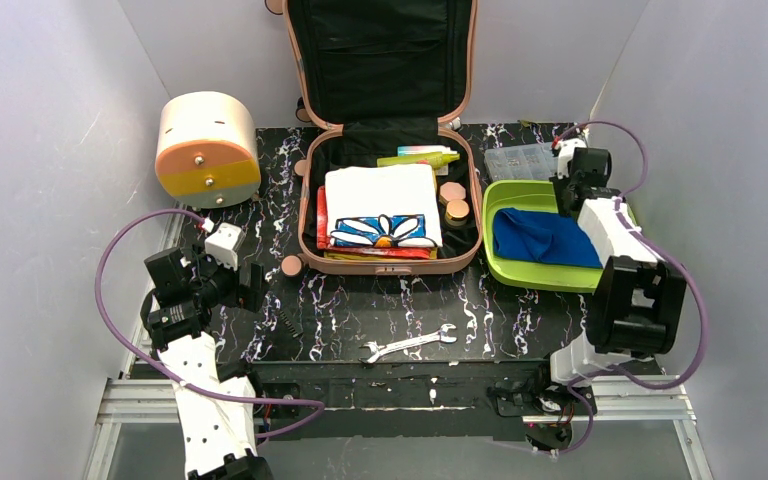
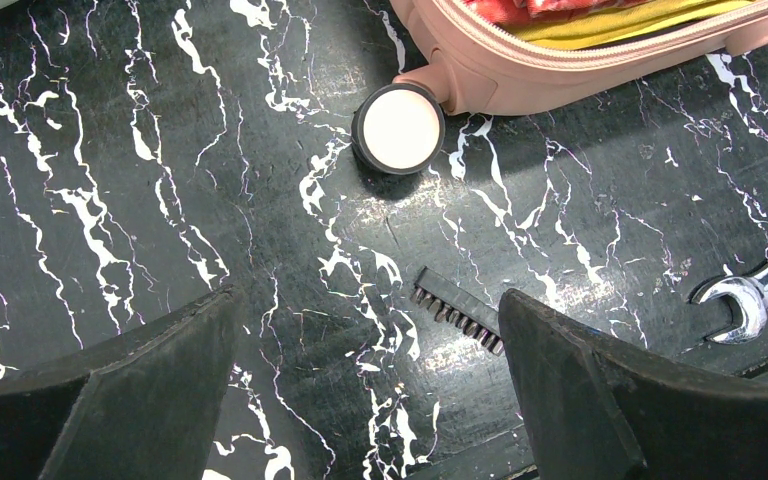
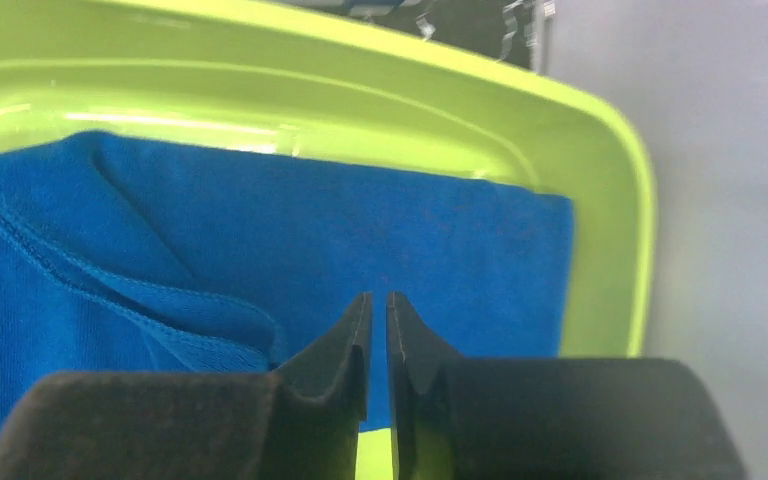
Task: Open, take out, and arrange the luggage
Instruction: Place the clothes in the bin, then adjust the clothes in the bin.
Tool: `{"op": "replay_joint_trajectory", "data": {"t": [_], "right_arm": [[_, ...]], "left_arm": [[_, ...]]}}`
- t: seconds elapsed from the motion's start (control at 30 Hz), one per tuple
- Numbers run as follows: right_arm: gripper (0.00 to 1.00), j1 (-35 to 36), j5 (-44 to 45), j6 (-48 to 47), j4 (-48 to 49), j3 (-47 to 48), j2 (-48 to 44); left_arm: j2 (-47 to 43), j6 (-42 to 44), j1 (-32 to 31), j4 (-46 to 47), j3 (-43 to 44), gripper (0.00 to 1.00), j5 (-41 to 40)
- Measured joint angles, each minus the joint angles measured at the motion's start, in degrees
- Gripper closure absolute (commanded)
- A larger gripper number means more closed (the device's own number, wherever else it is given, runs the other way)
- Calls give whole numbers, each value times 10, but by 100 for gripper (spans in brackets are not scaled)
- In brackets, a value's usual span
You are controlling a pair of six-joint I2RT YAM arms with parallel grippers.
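Robot lab test cell. Plain grey panel walls (image 1: 50, 150) box in the counter (image 1: 360, 300) on three sides like a booth. The counter is a black marble-print sheet on bare aluminium rails (image 1: 140, 400). Two white-and-black robot arms are bolted at the near edge, the left arm (image 1: 200, 400) and the right arm (image 1: 610, 230), with loose purple cables (image 1: 110, 250) looping off them. The props are mixed and look staged: pink luggage (image 1: 390, 150), lime tray (image 1: 520, 275), round drum box (image 1: 205, 145), loose wrench (image 1: 408, 344). Exposed wiring and brackets sit along the front rail.
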Motion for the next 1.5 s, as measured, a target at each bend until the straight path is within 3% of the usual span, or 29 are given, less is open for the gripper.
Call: {"op": "replay_joint_trajectory", "data": {"t": [0.17,0.43,0.87,0.97,1.27,1.5], "right_arm": [[83,11,-31,6,4,0,63],[85,21,-83,3,-1,-9,78],[86,49,-277,-51,-111,-8,78],[83,59,-308,-61,-136,-8,78],[46,80,-309,-88,-166,7,68],[41,87,-249,-103,-146,7,2]], "left_arm": [[0,0,4,0,0,2,0],[-1,0,6,-3,0,2,2],[-1,4,7,-4,0,2,8],[0,5,7,-4,0,2,9],[1,5,7,-4,0,2,10],[7,5,7,-4,0,2,12]]}}
